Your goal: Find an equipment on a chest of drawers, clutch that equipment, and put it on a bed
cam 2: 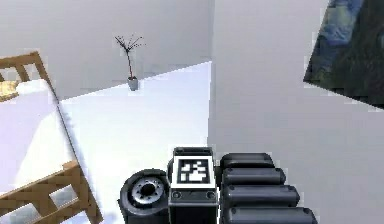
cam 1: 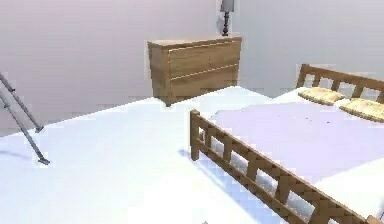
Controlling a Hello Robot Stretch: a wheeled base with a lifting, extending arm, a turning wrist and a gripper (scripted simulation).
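A wooden chest of drawers [cam 1: 195, 68] stands against the far wall in the forward view. On its top is a dark lamp-like thing [cam 1: 228, 15]. A wooden bed [cam 1: 300, 140] with a pale cover and yellow pillows [cam 1: 322, 96] takes up the forward view's right. The bed's frame [cam 2: 40, 190] also appears at the arm side view's left. The arm [cam 2: 250, 190] lies drawn in at the arm side view's bottom edge, with a white marker square [cam 2: 193, 170]. Left of it sits the gripper's dark round body [cam 2: 147, 198]. Its far end is not clear, so I cannot tell whether it holds anything.
Thin grey metal legs [cam 1: 22, 115] lean at the forward view's left. Pale floor [cam 1: 110, 150] lies between them, the chest and the bed. In the arm side view a bare twig plant in a small pot [cam 2: 131, 70] stands by the far wall. A dark painting [cam 2: 350, 55] hangs at the right.
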